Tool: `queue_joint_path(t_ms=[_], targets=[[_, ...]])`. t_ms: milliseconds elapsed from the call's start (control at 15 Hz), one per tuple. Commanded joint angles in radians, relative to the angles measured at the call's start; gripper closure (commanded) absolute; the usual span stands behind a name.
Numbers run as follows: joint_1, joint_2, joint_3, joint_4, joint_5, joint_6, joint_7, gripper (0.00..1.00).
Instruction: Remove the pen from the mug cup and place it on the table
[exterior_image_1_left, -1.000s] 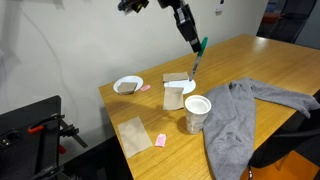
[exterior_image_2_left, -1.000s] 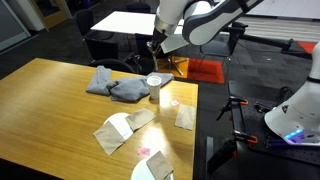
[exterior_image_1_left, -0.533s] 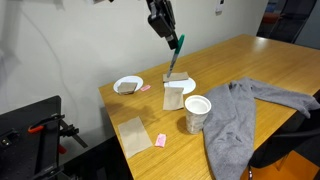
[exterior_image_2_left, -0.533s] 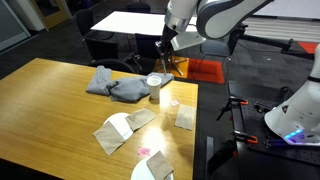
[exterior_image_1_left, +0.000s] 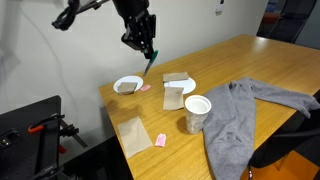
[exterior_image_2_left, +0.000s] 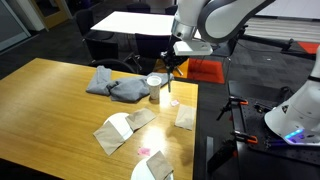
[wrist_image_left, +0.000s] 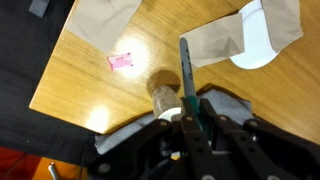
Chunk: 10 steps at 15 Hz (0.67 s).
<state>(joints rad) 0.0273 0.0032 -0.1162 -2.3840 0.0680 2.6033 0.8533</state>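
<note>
My gripper (exterior_image_1_left: 144, 42) is shut on the slim teal pen (exterior_image_1_left: 150, 62) and holds it well above the wooden table (exterior_image_1_left: 250, 60), over the area near a white plate (exterior_image_1_left: 127, 85). In the wrist view the pen (wrist_image_left: 186, 75) sticks out from between the jaws (wrist_image_left: 190, 122). The speckled mug cup (exterior_image_1_left: 197, 112) stands upright on the table, apart from the gripper, and looks empty. It also shows in an exterior view (exterior_image_2_left: 155, 88) and in the wrist view (wrist_image_left: 165, 100). The gripper (exterior_image_2_left: 173, 62) hangs beyond the cup there.
A grey cloth (exterior_image_1_left: 245, 110) lies beside the cup. A second white plate (exterior_image_1_left: 184, 86) and brown napkins (exterior_image_1_left: 133, 135) (exterior_image_1_left: 174, 97) lie on the table. Small pink packets (exterior_image_1_left: 160, 141) (exterior_image_1_left: 145, 88) lie near them. The table edge (exterior_image_1_left: 115, 115) is close.
The gripper has carried the pen sideways, away from above the cup and toward the white plate near the table's edge. The cup has not moved.
</note>
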Motion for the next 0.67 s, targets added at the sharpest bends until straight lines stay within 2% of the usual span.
queue_joint_path(t_ms=[0, 200, 600], targets=[[-0.021, 0.031, 0.039, 0.005, 0.137, -0.029, -0.053, 0.97], [-0.023, 0.089, 0.053, 0.024, 0.205, -0.047, -0.097, 0.97], [-0.033, 0.227, 0.065, 0.074, 0.265, -0.079, -0.222, 0.97]])
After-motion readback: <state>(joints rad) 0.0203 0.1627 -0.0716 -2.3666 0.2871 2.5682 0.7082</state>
